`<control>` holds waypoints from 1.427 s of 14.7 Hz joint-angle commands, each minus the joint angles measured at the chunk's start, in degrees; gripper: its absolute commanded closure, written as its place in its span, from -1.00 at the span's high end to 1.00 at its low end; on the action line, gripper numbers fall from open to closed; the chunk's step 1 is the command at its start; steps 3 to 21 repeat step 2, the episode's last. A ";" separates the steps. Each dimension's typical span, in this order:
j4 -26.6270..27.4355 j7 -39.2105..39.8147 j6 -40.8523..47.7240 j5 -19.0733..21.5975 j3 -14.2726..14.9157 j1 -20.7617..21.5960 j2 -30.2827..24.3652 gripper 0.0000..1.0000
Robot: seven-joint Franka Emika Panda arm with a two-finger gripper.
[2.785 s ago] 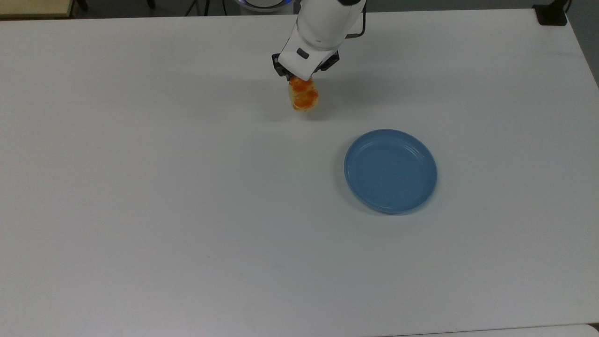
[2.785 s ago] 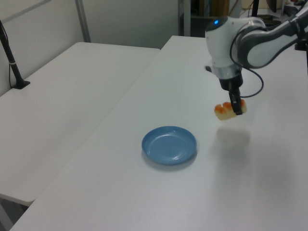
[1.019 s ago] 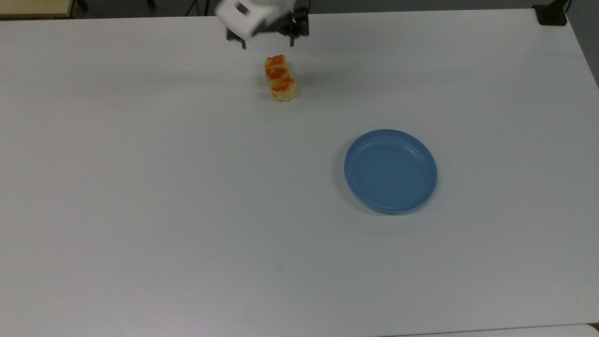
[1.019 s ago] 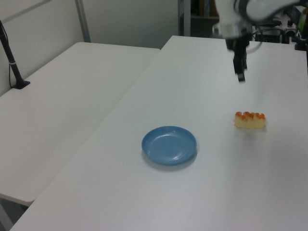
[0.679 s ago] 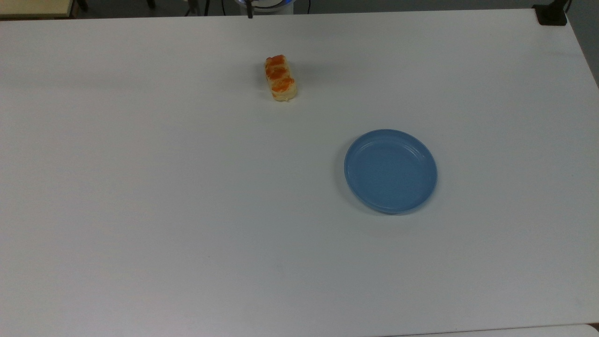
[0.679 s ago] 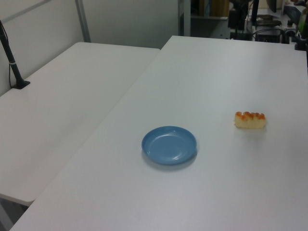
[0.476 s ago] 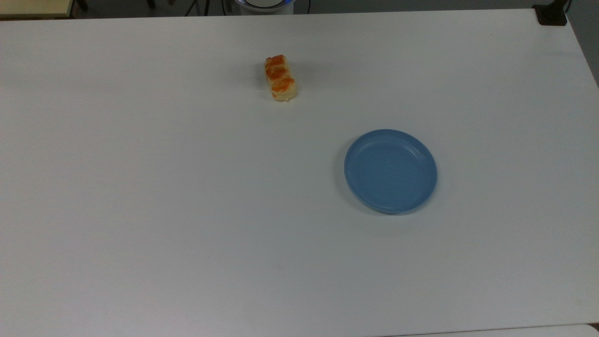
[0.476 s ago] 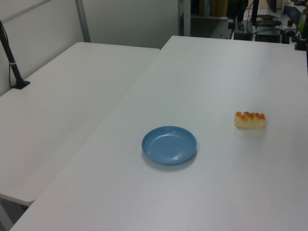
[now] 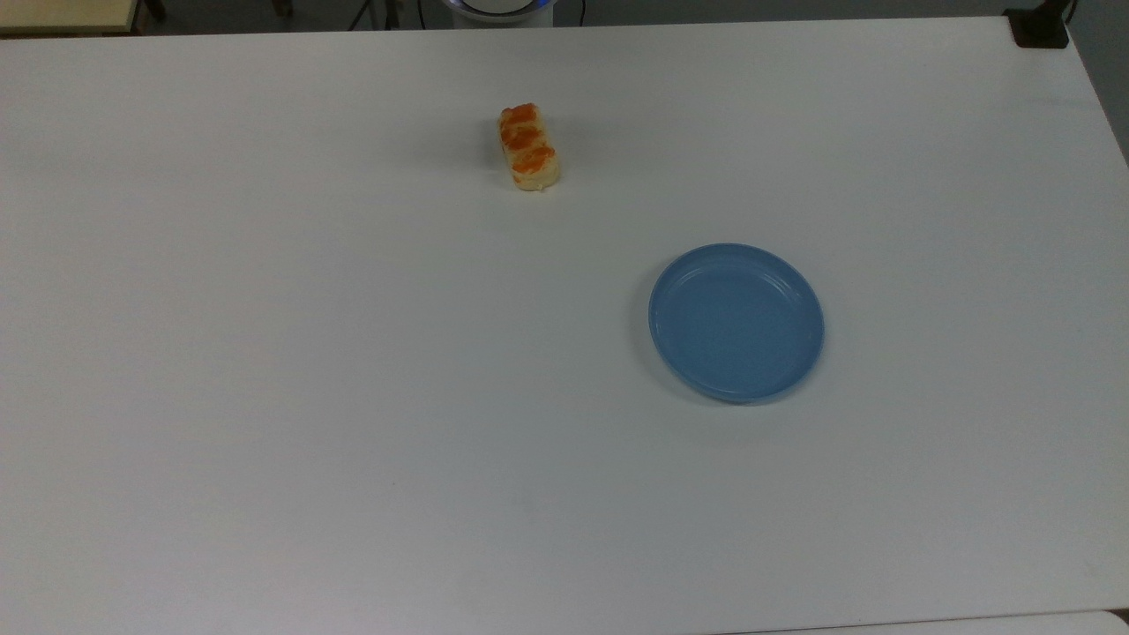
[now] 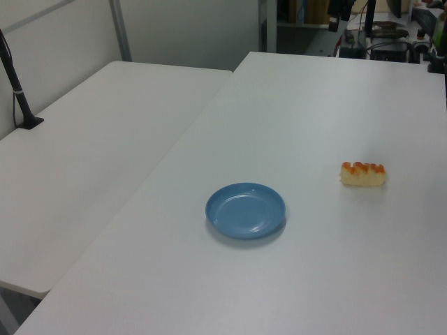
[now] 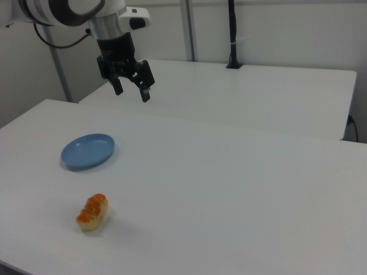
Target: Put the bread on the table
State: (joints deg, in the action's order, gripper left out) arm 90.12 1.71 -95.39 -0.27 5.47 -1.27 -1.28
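Toward twelve o'clock on the table (image 9: 353,370) in the top view, the bread (image 9: 528,147) now lies flat, glazed bumps up, free of any grip. Moments ago I had it pinched above this spot; since then I've released it and pulled the arm away. The blue plate (image 9: 736,323) sits well apart at about four o'clock from the loaf, bare. In the right view my gripper (image 11: 131,87) hangs high above the table, far from the bread, fingers spread and holding nothing. I judge the placement done.
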 commanded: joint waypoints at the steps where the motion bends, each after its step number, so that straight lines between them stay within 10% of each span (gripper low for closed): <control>1: -0.65 1.81 -0.85 -0.52 1.21 2.15 0.84 1.00; 21: -0.65 1.72 -0.85 -0.52 0.95 2.24 0.84 1.00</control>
